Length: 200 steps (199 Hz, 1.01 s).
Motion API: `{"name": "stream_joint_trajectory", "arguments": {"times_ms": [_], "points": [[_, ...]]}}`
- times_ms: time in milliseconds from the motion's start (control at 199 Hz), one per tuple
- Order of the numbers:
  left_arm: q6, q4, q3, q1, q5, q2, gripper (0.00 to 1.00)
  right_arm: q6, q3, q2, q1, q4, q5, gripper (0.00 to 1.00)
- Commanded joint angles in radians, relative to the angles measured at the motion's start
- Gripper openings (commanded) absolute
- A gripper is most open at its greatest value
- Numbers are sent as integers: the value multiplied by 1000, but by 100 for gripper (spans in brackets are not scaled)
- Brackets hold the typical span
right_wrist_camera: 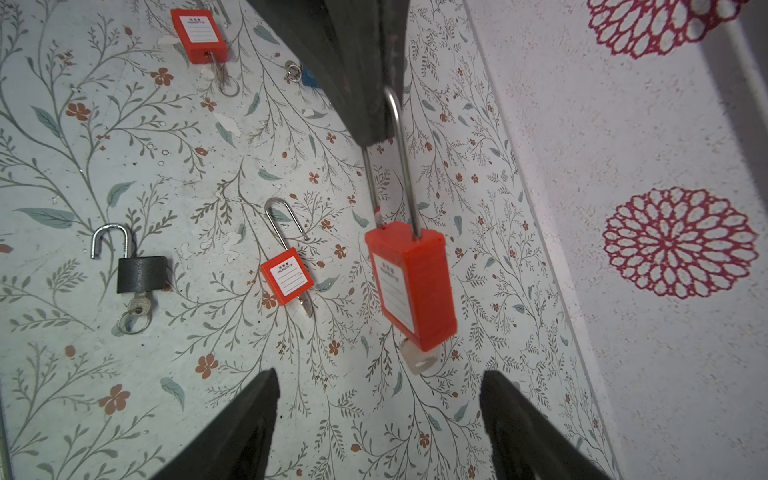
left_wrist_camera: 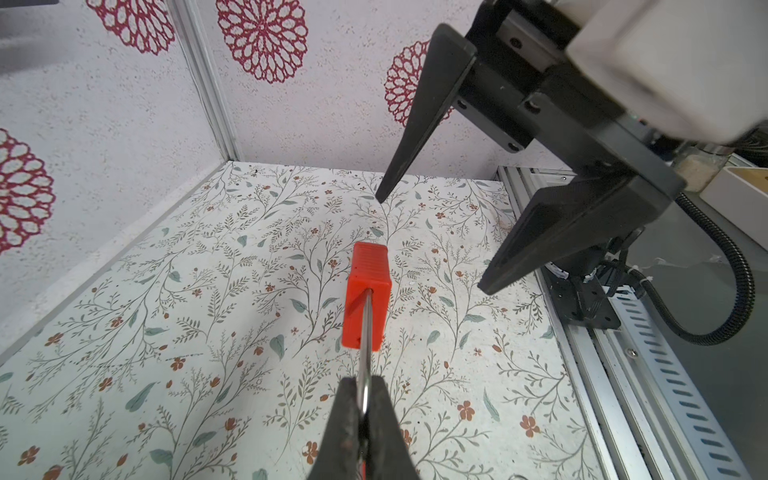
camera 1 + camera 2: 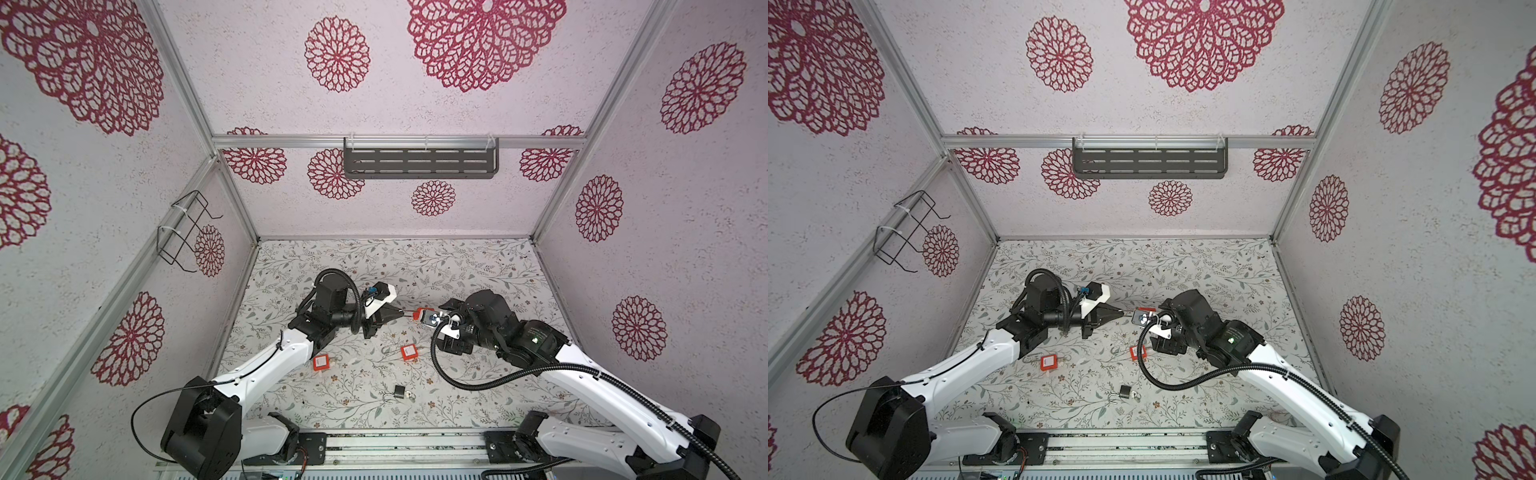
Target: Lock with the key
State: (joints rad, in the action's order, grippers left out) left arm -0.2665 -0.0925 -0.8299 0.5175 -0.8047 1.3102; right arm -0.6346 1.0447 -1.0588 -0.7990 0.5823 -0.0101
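Observation:
A red padlock (image 1: 411,282) with a long steel shackle (image 1: 405,166) hangs in the air above the table, also seen in a top view as the red padlock (image 3: 419,313). My left gripper (image 2: 365,386) is shut on the top of the shackle, seen from the other side as the left gripper (image 1: 374,137). A pale key (image 1: 419,359) sticks out of the far end of the lock body. My right gripper (image 1: 380,374) is open, its fingertips either side of the key and just short of it, touching nothing. The left wrist view shows the right gripper (image 2: 430,243) beyond the lock body (image 2: 368,291).
On the floral table (image 3: 478,270) lie a red padlock (image 3: 409,352), another red padlock (image 3: 321,362) and a black padlock (image 3: 399,390) with its shackle open and a key in it. A metal rail (image 3: 407,446) runs along the front edge. Walls close in the back and sides.

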Motion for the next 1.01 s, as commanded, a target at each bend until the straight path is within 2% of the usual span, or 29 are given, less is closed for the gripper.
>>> {"name": "stream_joint_trajectory", "arguments": {"times_ms": [0,141,272,453,734,1001], "points": [[-24,-49,-38,3,-54,9,0,40,35,-11,44,-18,19,79],[-38,-49,-37,3,-68,9,0,52,18,-11,113,-69,128,79],[-43,-46,-37,5,-76,2,0,48,27,-28,142,-66,183,78],[-70,2,-52,11,-83,0,0,37,37,-51,150,-61,261,68],[-123,81,-84,26,-97,-2,0,10,31,-76,150,-65,276,60],[-146,115,-99,31,-116,1,0,7,25,-91,151,-57,319,47]]}}
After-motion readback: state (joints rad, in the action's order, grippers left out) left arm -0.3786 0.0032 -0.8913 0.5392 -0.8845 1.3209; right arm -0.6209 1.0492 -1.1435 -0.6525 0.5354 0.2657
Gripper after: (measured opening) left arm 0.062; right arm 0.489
